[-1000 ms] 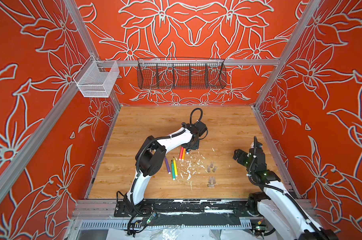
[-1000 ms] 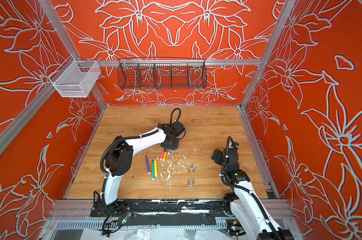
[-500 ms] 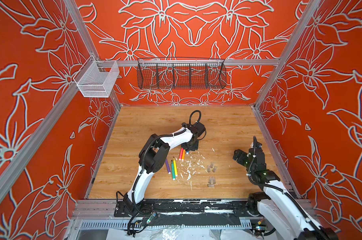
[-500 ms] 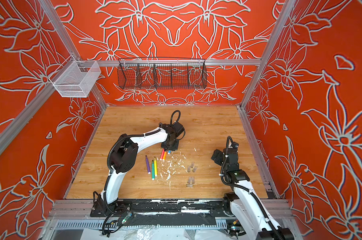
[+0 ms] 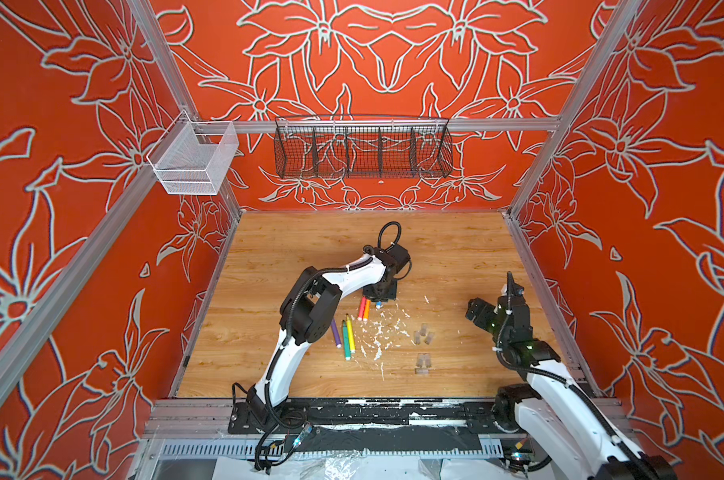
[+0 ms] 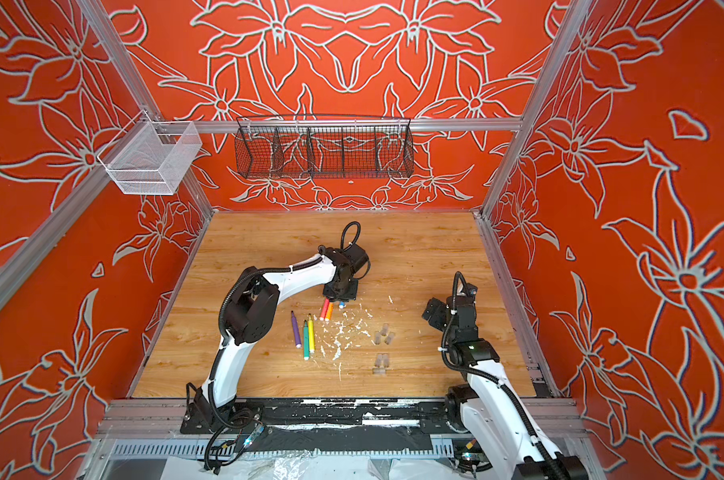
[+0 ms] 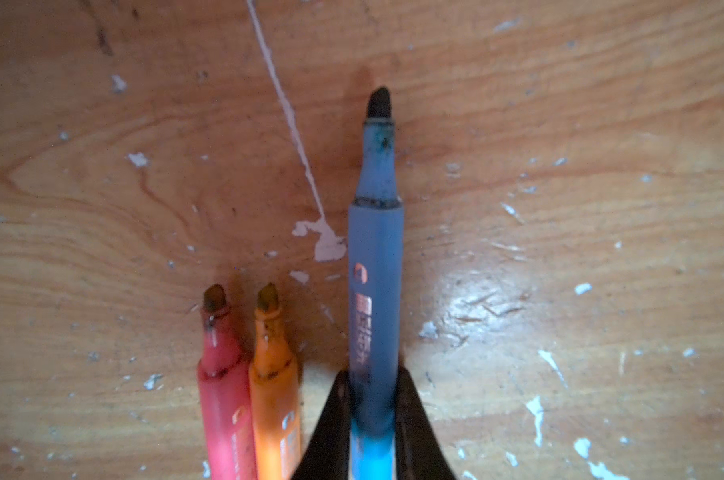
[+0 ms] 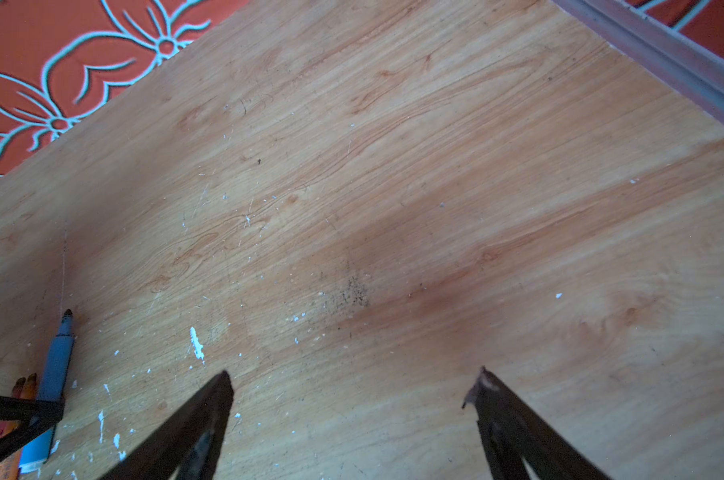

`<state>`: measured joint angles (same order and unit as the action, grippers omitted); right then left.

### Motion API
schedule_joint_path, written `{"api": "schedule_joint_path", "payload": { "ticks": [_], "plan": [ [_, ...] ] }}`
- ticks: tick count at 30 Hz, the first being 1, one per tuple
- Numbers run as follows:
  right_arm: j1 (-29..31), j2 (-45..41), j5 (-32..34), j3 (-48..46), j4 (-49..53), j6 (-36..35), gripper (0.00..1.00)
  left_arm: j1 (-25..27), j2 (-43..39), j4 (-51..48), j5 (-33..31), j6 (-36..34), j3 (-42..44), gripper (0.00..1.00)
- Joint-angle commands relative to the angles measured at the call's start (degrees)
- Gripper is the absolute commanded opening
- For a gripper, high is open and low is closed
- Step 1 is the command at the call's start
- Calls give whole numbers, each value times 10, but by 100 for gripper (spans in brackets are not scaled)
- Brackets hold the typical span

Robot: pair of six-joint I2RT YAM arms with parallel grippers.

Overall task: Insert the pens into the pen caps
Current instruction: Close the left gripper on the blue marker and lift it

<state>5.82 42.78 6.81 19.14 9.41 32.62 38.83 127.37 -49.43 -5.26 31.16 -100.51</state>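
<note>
left arm [image 5: 287, 357]: white shell | elbow [image 5: 310, 309]: black | cable [image 5: 389, 232]: black loop | left claw [image 7: 373, 374]: black

Two external top cameras sit high over the front edge of the cell and look steeply down. From far off, both top views take in the whole wooden table [image 5: 289, 249] up to the back wall [image 5: 385, 62], nearly alike. My left wrist camera sits very close over the boards and looks lengthwise along my left claw [image 7: 373, 374] and the blue pen [image 7: 375, 249]. My right wrist camera rides higher, slanting across the table past my right claw [image 8: 354, 372]. It catches that same blue pen [image 8: 57, 365] at its edge.
</note>
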Motion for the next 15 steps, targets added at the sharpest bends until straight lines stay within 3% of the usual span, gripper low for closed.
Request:
{"api": "schedule_joint_path", "payload": {
  "ticks": [1, 6, 9, 15],
  "plan": [
    [0, 0, 1, 19, -7, 0, 92, -6, 18, -27, 5, 5, -2, 10],
    [0, -2, -10, 25, 4, -1, 92, -6, 7, -35, 19, -4, -2, 1],
    [0, -2, -35, 51, 42, 6, 92, -6, -34, -44, 34, -10, 9, 0],
    [2, -25, -165, 73, 52, 57, 91, 7, -165, -72, 59, -13, 17, 0]
  ]
}}
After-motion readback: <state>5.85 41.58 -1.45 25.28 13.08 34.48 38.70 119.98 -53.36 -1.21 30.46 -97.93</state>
